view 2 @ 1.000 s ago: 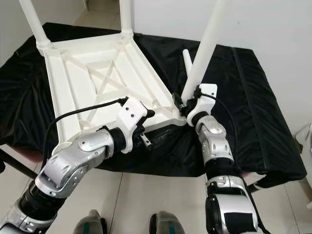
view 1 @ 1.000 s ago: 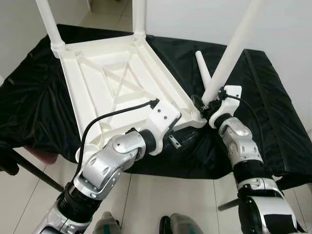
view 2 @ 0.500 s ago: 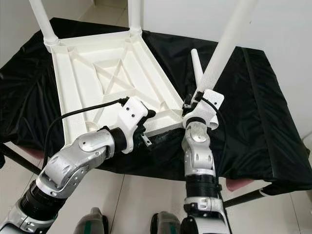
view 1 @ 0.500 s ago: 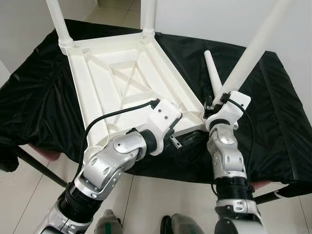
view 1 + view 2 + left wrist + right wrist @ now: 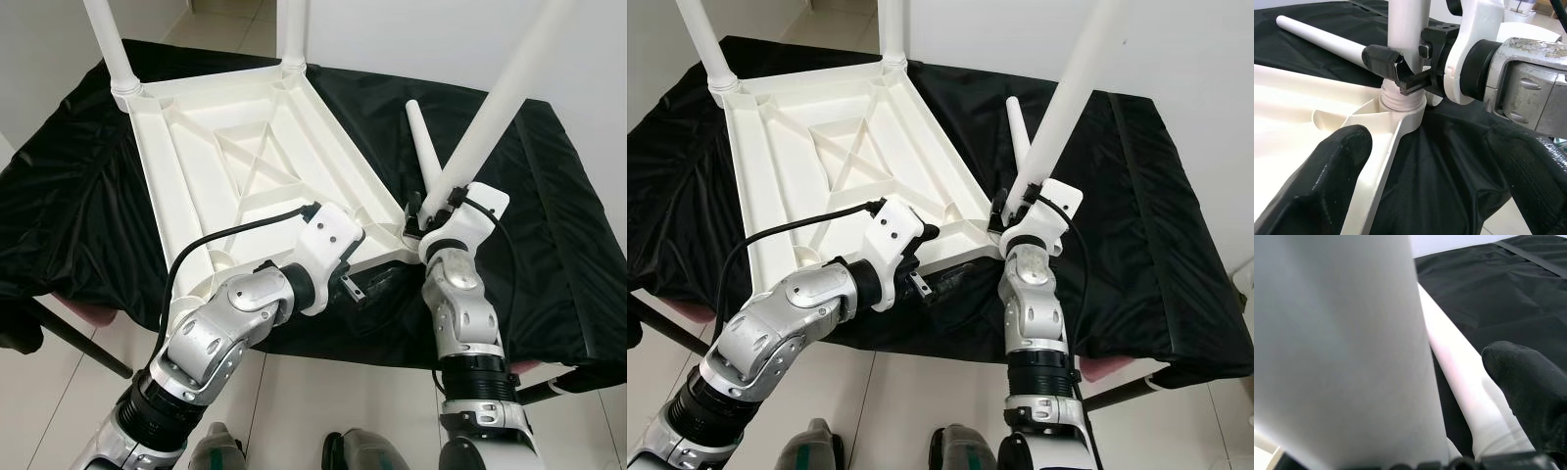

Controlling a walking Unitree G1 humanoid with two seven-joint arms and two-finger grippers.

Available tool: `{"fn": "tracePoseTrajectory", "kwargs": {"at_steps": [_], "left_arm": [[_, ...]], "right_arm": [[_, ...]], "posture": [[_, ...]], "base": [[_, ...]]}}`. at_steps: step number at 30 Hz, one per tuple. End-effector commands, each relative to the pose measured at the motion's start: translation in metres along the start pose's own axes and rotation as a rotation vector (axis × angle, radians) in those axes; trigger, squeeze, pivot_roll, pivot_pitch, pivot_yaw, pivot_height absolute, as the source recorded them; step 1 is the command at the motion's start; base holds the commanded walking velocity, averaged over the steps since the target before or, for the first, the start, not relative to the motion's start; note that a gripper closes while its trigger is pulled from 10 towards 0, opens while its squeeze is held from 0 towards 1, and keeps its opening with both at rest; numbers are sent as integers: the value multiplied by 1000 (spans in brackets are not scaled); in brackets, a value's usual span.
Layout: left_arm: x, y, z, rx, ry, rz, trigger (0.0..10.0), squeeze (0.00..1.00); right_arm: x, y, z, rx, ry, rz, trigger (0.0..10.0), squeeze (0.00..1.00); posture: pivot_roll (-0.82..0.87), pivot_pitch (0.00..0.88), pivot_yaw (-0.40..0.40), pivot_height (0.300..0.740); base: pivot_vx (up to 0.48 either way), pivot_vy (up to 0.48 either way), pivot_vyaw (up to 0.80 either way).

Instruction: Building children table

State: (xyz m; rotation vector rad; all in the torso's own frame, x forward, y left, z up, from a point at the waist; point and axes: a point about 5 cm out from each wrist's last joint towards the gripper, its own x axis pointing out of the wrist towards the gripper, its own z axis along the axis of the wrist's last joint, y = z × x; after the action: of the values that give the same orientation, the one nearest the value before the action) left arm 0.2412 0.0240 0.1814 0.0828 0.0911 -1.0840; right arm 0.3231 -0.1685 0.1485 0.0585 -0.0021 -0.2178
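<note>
Left wrist view: right gripper (image 5: 1400,73) open around leg (image 5: 1406,29) just above corner socket (image 5: 1403,100). You judge leg light, stiff, smooth plastic, likely slippery; grip low near socket for control. Left gripper (image 5: 1415,171) spread wide, holding nothing, one finger (image 5: 1327,171) over tabletop (image 5: 235,147) rim, at 6 o'clock of socket. Tabletop white, ribbed underside up, on black cloth (image 5: 59,196). Two legs stand at 12 o'clock corners. Spare leg (image 5: 421,147) lies loose on cloth at 1 o'clock of socket.
</note>
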Motion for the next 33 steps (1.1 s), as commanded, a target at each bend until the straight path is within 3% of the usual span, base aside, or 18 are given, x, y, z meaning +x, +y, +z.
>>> {"fn": "tracePoseTrajectory", "kwargs": {"at_steps": [1, 4, 5, 6, 8, 9, 11, 16, 18, 22, 29, 30, 31, 32, 33], "left_arm": [[0, -5, 0, 5, 4, -28, 10000, 0], [1, -5, 1, 8, 3, -30, 10000, 0], [1, -5, 1, 10, 3, -31, 10000, 0], [1, -4, 1, 11, 3, -32, 10000, 0], [1, -4, 1, 11, 3, -32, 10000, 0], [1, -4, 1, 12, 3, -32, 10000, 0], [1, -4, 1, 14, 4, -34, 10000, 0], [1, -2, 2, 18, 4, -34, 10000, 0], [1, -2, 2, 18, 4, -34, 10000, 0], [0, -1, 2, 23, 6, -26, 10000, 0], [-1, 0, 2, 24, 9, -22, 10000, 0], [-1, 0, 2, 24, 9, -21, 10000, 0], [-1, 0, 2, 24, 9, -21, 10000, 0], [-1, 0, 2, 25, 10, -20, 10000, 0], [-1, 0, 2, 25, 10, -20, 10000, 0]], "right_arm": [[1, 0, -3, 1, 16, 7, 10000, 1000], [2, -2, -5, -17, 25, 44, 10000, 1000], [5, -6, -8, -44, 31, 111, 10000, 1000], [7, -10, -12, -62, 45, 188, 10000, 114], [7, -10, -12, -62, 45, 188, 10000, 114], [9, -12, -14, -73, 57, 238, 10000, 0], [12, -15, -14, -73, 61, 376, 10000, 0], [15, -16, -15, -121, 46, 526, 10000, 0], [15, -16, -15, -121, 46, 526, 10000, 0], [22, -15, -13, -131, 19, 651, 10000, 0], [28, -14, -9, -121, 1, 701, 9882, 0], [30, -14, -8, -133, -8, 703, 8863, 0], [30, -14, -8, -133, -8, 703, 8863, 0], [32, -15, -8, -152, -7, 698, 3804, 0], [32, -15, -8, -152, -7, 698, 3804, 0]], "posture": [[-47, 35, -56, 740], [-45, 31, -59, 740], [-47, 26, -57, 740], [-47, 26, -55, 740], [-47, 26, -55, 740], [-47, 26, -55, 740], [-50, 27, -50, 740], [-50, 30, -47, 740], [-50, 30, -47, 740], [-37, 35, -41, 740], [-28, 36, -41, 740], [-29, 36, -41, 740], [-29, 36, -41, 740], [-27, 35, -41, 740], [-27, 35, -41, 740]], "base": [[0, 0, 0], [0, 0, 0], [0, 0, 0], [0, 0, 0], [0, 0, 0], [0, 0, 0], [0, 0, 0], [0, 0, 0], [0, 0, 0], [0, 0, 0], [0, 0, 0], [0, 0, 0], [0, 0, 0], [0, 0, 0], [0, 0, 0]]}}
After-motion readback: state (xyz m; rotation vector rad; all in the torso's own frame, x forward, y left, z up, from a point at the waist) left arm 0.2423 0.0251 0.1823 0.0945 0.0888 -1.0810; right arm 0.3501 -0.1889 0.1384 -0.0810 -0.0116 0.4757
